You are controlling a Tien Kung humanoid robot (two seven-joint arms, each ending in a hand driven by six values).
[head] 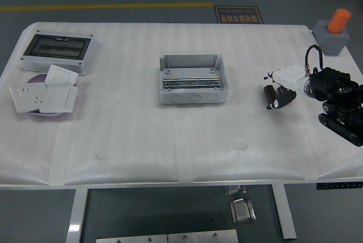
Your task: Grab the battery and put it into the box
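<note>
White block at the right side of the surface (142, 135), well right of the grey open box (193, 79), is the right hand's own housing. Right hand (281, 91) is reaching in from the right edge; its dark fingers (273, 96) are hanging just below and left of its white housing, whether touching the battery I cannot tell. Whether the fingers are apart or closed: cannot tell.

White table (142, 135); grey box (192, 79) at centre. Grey cover (59, 52) with dark window at far left corner, white sockets (44, 95) beside it. Orange cap on grey block (333, 34) at far right corner.
</note>
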